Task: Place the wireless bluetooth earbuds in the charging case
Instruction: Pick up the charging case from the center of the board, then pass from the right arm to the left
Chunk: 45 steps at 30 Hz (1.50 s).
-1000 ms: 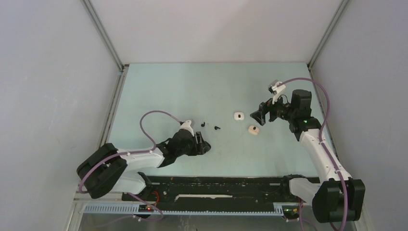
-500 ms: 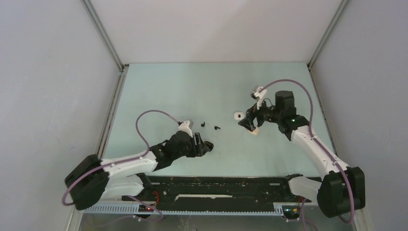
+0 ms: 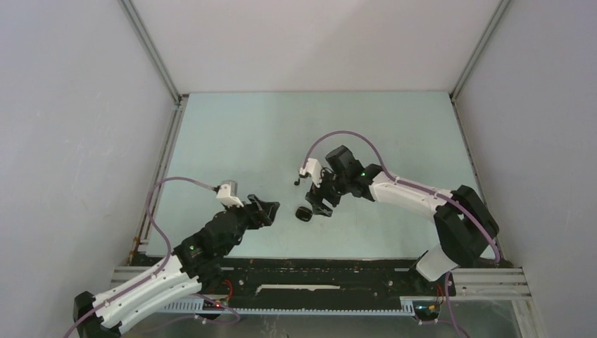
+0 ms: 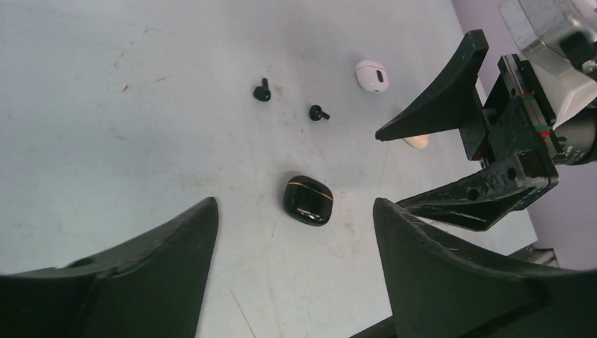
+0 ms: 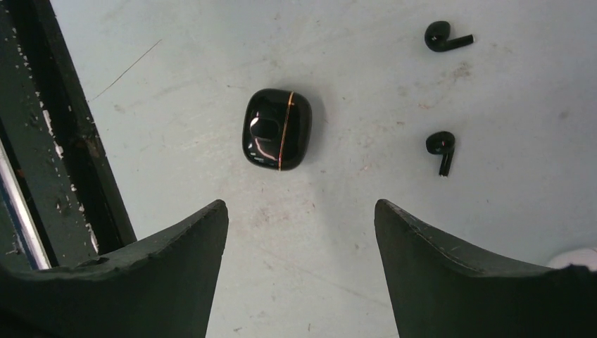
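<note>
The charging case [image 4: 308, 200], black and glossy with a thin gold line, lies closed on the pale table [image 3: 239, 134]; it also shows as the case [image 3: 303, 213] and the case [image 5: 277, 129]. Two black stemmed earbuds lie loose beyond it: one earbud [image 4: 262, 91], the other earbud [image 4: 318, 113]; from the right wrist they are earbud [image 5: 445, 36] and earbud [image 5: 441, 148]. My left gripper [image 3: 266, 211] [image 4: 294, 205] is open, a short way back from the case. My right gripper [image 3: 320, 203] [image 5: 301, 204] hangs open just right of the case, touching nothing.
A white rounded piece [image 4: 372, 76] and a beige piece [image 4: 417, 141] lie farther right, behind the right gripper's fingers [image 4: 450, 98]. A black rail [image 5: 63, 141] runs along the table's near edge. Grey walls enclose the table on three sides.
My left gripper has opened and drawn back toward the near left, leaving the case lying free. My right arm has swung left from the white and beige pieces to the case.
</note>
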### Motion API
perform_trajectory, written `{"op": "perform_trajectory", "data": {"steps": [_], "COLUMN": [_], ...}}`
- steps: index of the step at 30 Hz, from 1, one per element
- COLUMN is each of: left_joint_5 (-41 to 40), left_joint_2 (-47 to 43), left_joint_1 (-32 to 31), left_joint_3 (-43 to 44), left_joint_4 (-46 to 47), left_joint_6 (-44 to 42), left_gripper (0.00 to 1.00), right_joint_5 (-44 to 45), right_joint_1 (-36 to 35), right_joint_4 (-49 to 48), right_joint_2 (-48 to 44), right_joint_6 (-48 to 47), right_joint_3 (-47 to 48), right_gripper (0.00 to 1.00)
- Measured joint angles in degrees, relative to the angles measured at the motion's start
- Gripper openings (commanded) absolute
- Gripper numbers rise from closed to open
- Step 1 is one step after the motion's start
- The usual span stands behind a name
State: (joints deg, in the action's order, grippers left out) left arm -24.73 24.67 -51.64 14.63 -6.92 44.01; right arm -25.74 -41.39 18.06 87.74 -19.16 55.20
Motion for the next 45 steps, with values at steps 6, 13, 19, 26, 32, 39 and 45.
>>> {"op": "perform_trajectory", "data": {"steps": [6,13,19,26,32,39,45], "left_joint_5": [-4.02,-5.55,-5.2,-4.66,-3.74,4.74,19.17], "left_joint_2": [0.0,4.98,4.44,0.37,-2.03,7.8,18.97], "left_joint_1": [0.02,0.17,0.28,0.33,0.33,0.39,1.31], "left_joint_3": [-0.81,-0.7,0.61,0.42,-1.29,-1.49,-1.2], "left_joint_4": [-4.61,-6.14,-5.79,-6.1,-5.99,1.11,14.64], "left_joint_6": [2.69,5.79,4.79,4.61,5.05,3.32,1.77], "left_gripper": [1.0,1.0,0.89,0.82,0.77,0.73,0.69], "right_joint_5": [3.19,5.16,5.57,10.49,13.6,5.88,-4.87], "right_joint_1": [-3.43,-7.65,-9.94,-12.24,-12.5,-5.81,1.05], "right_joint_4": [2.16,4.15,5.79,5.57,5.27,9.44,10.93], "right_joint_2": [7.58,14.34,18.23,20.55,20.57,8.24,-7.91], "right_joint_6": [0.26,0.59,0.74,1.33,1.2,-4.2,-11.45], "right_joint_3": [6.93,10.03,11.04,12.92,13.31,8.94,4.98], "right_gripper": [0.79,0.79,0.74,0.49,0.29,0.29,0.28]}}
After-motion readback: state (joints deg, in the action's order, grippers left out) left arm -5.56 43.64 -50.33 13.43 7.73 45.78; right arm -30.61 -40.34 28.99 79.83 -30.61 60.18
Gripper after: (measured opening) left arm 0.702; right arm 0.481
